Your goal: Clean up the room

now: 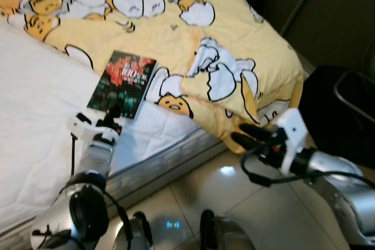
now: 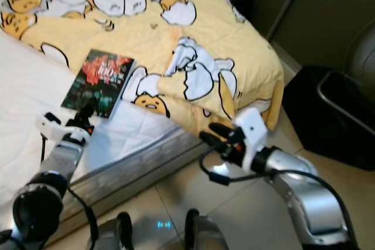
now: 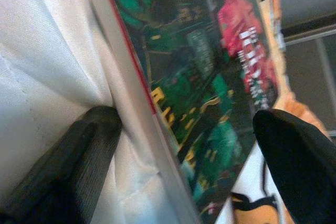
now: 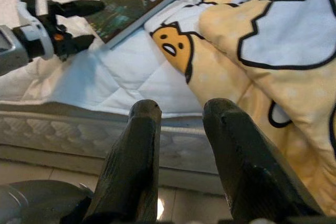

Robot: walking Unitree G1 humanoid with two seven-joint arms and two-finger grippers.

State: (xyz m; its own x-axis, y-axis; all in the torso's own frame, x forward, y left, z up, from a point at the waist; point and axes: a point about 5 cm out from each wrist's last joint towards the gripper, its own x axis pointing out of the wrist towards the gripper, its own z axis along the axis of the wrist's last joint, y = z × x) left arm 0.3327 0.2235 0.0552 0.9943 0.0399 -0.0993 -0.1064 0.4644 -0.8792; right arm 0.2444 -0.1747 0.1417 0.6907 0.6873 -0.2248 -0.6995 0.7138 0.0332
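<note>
My left gripper (image 1: 111, 115) reaches over the edge of the bed, its fingers spread apart around the near corner of the book (image 1: 123, 83). In the left wrist view one finger (image 3: 79, 166) presses into the white sheet (image 1: 35, 115) at the book's edge, and the other finger (image 3: 299, 166) hangs over the far side of the cover, so the book sits between them, not yet pinched. The book lies flat on the white sheet at about 12 o'clock from that gripper. Its cover is dark with green patches and white lettering on a red patch, and its far end touches the edge of the yellow quilt (image 1: 176, 33).

My right gripper (image 1: 249, 136) floats low beside the bed at about 3 o'clock from the left one, over the pale tiled floor (image 1: 234, 191). Its fingers are slightly parted with a narrow gap between them and hold nothing. They point toward the hanging corner of the quilt, just beside it.

The quilt, printed with white eggshells and yellow cartoon figures, covers the bed from 11 to 2 o'clock and droops over the mattress (image 1: 158, 162) corner. At 3 o'clock, close beside the bed, stands a black box (image 2: 328, 115) on the floor.
</note>
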